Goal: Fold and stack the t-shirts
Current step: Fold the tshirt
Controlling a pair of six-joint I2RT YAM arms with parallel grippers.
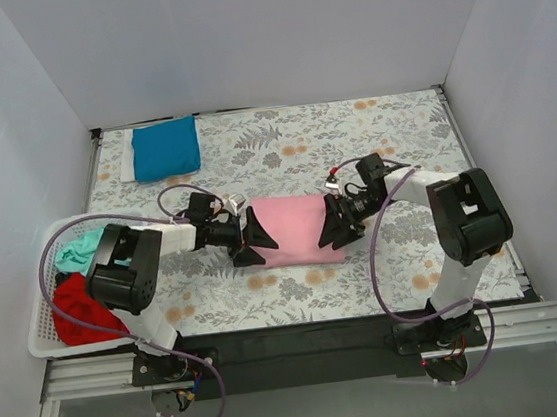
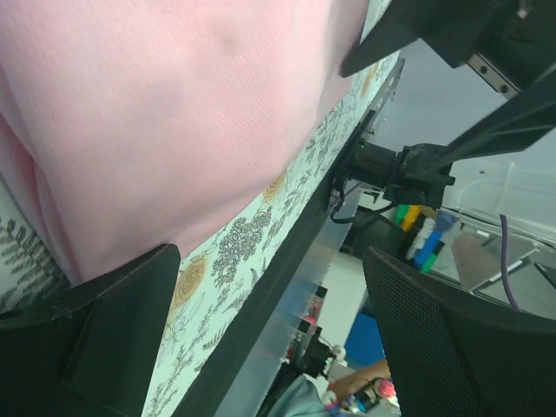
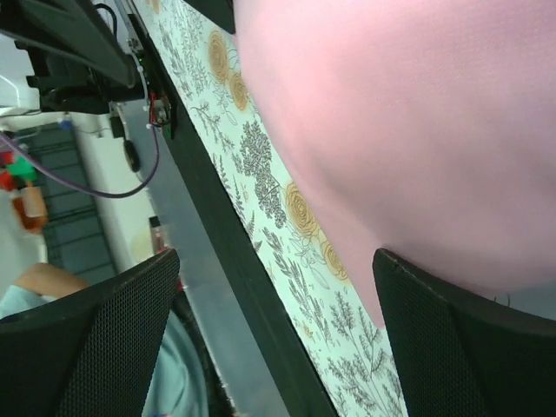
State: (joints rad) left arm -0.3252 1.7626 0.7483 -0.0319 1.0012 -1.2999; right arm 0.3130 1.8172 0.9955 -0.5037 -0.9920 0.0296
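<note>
Mid-fold on the pink t-shirt (image 1: 296,229), lying as a rough rectangle on the printed cloth (image 1: 351,140) spread over the table (image 1: 302,329), towards the near centre. Flanked at both short sides: left pincer (image 1: 254,241) at its left edge, right pincer (image 1: 329,225) at its right edge, both low over the cloth. Both spread wide and released, grasping nothing. In the wrist views, pink fabric bulging just ahead of the black fingers (image 2: 104,339), not pinched between them.

Folded and set down at the far left corner: the blue t-shirt (image 1: 166,148). Waiting crumpled in the white basket (image 1: 48,347) at the left edge: the mint green t-shirt (image 1: 74,254) and the red t-shirt (image 1: 79,310).

Looks like the closing stage for the pink one: a last fold, or the lift onto the blue.

Next move, by this reading:
- Calls for clenching both pincers on the side edges, through every layer at once.
- Then raising level and together, carrying far left and lowering squarely onto the blue.

Worth guarding against:
- Snagging the printed cloth underneath.
- Catching only the top layer, so opening the fold in the lift.
</note>
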